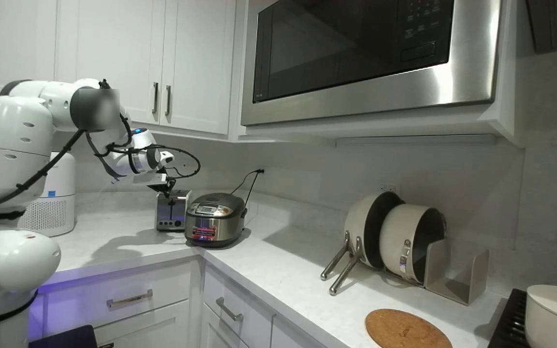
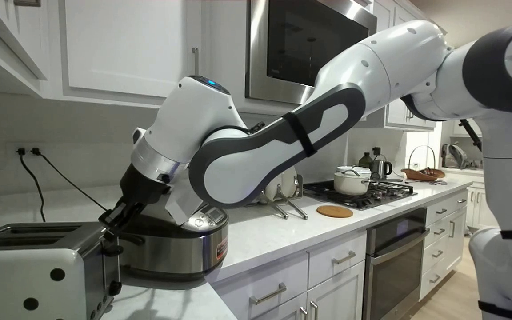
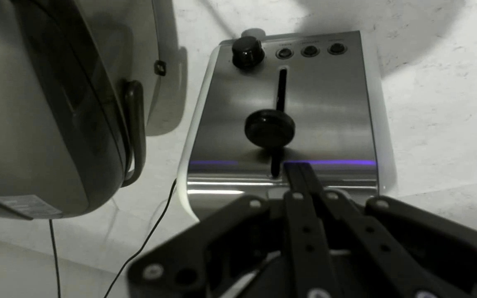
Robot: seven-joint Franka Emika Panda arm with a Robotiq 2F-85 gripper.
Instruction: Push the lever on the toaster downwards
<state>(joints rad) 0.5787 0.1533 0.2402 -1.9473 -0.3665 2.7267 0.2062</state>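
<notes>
White cabinets point(image 1: 196, 53) hung over a pale, faintly mottled table point(image 1: 278, 266) in an exterior view. Near the corner stood the toaster point(image 1: 172, 212), boxy and upright, just beside a rounded rice cooker point(image 1: 216, 217) whose lid was down, its contents hidden. Two pans point(image 1: 397, 237), cream outside and dark within, stood on edge in a rack point(image 1: 435, 263) near a round, cork-like mat point(image 1: 404, 328). The arm point(image 1: 56, 104) was bent over the table, the jaws right at the toaster's top. In an exterior view, the toaster's top bore two long slots point(image 2: 18, 241), too dark inside to read, and its white side carried round black dots. A lidded cream pot point(image 2: 350, 183) sat on the black stove point(image 2: 394, 191); farther off, a handled basket point(image 2: 422, 175) held items too small to name. The jaws tilted down to the toaster's edge, just above its lever point(image 2: 113, 250). In the wrist view, the toaster's front was brushed steel crossed by a violet streak of light, with a black dial point(image 3: 247, 51) and three buttons point(image 3: 310, 51) at the end away from the jaws. The lever, ending in a glossy black disc, stood partway along a narrow slit point(image 3: 281, 89). The jaws were together, side against side, their tips over the toaster's upper front edge; whether they touched the steel could not be made out.
</notes>
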